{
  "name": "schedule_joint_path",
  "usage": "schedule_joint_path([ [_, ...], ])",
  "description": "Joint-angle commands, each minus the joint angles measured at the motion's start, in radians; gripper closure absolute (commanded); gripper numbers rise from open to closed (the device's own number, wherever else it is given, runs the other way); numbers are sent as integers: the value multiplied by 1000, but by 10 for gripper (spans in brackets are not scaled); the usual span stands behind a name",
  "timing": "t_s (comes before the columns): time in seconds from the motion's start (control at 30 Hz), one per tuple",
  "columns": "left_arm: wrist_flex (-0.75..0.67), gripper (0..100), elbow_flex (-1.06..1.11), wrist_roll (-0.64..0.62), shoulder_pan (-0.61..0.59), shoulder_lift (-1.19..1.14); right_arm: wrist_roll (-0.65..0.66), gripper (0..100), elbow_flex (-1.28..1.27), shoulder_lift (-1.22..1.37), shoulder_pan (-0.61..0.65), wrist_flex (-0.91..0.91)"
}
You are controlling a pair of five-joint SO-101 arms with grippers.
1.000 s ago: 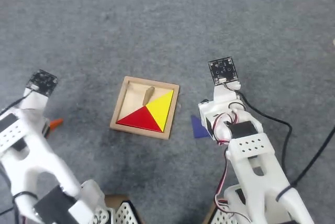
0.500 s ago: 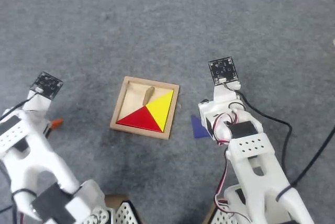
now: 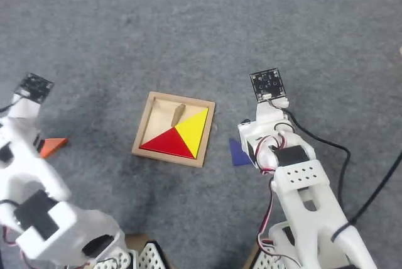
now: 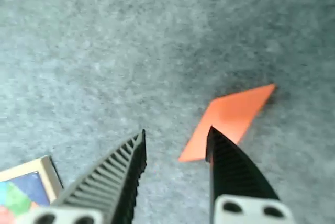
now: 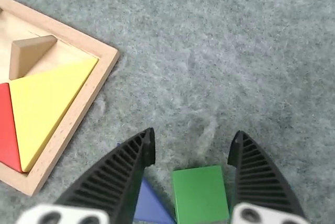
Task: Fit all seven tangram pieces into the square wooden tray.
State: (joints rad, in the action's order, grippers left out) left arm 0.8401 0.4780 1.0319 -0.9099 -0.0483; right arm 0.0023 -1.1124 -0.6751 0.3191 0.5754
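Open claw (image 5: 191,148) above green square (image 5: 201,194)

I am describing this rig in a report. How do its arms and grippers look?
The left arm and right arm are white plastic with black motors and a black square board at each wrist. Black cables and red wires run along the right arm. The left gripper and right gripper have black, ribbed, pointed fingers.
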Motion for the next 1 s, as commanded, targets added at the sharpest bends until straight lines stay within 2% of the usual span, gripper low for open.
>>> schedule_joint_path([
  [0.0, 89, 819, -73, -11, 0, 6, 12, 757, 5, -39, 5, -10],
  [0.2, 160, 815, -91, -17, 48, -72, 12, 757, 5, -39, 5, -8],
  [0.37, 166, 814, -205, -69, 43, -210, 12, 757, 5, -39, 5, -8],
  [0.57, 180, 814, -288, -68, 14, -275, 12, 757, 5, -39, 5, -8],
  [0.87, 373, 820, -288, -28, 43, -324, 12, 757, 5, -39, 5, -8],
  [0.97, 397, 863, -289, -29, 51, -354, 12, 757, 5, -39, 5, -8],
])
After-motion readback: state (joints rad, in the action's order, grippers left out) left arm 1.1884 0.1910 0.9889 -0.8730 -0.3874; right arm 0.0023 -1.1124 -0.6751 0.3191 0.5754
